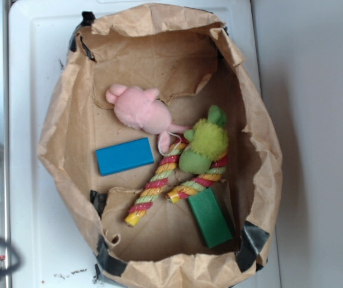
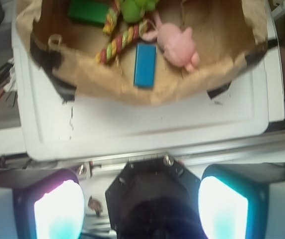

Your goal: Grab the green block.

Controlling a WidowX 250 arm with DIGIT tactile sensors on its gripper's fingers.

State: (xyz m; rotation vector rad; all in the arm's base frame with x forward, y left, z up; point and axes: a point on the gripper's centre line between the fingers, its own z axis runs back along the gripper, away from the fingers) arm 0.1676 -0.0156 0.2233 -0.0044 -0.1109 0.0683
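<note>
A: Where does the green block [image 1: 210, 218] lie?
B: Flat in the paper bag [image 1: 63, 120], long axis diagonal, touching the striped rope [image 1: 190, 185].
A: The hand [image 2: 141, 208]?
B: Spread wide, holding nothing.

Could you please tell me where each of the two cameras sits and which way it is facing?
Exterior: overhead, looking straight down into the paper bag holding the green block, blue block, pink plush, lime plush and rope toy; the dark shape at the left edge may be the robot.
Wrist: on the arm, set back from the bag, looking forward and down; the open end effector fills the bottom.
Shared: bag, both blocks, both plushes, rope toy.
</note>
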